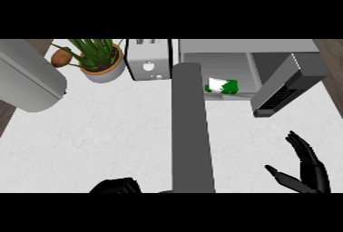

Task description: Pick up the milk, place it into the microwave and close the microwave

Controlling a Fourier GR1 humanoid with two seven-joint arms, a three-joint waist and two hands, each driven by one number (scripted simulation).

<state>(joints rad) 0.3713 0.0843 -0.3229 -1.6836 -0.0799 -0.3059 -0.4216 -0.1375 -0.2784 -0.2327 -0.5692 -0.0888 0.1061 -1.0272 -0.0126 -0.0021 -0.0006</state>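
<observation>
The milk (223, 85), a small green and white carton, stands at the front of the open microwave (221, 47) cavity at the top right. The microwave door (288, 86) is swung open toward me, on the left side of the cavity. The door stretches up the middle of the view and ends just left of the milk, partly covering it. My left hand is partly visible at the lower edge. My right hand (305, 170) rests open at the lower right, fingers up, holding nothing.
A toaster (149, 63) stands left of the microwave. A potted plant (102, 61) and a brown round object (61, 57) sit at the back left. A large grey cylinder (26, 81) lies at the far left. My left hand (117, 186) shows at the lower edge.
</observation>
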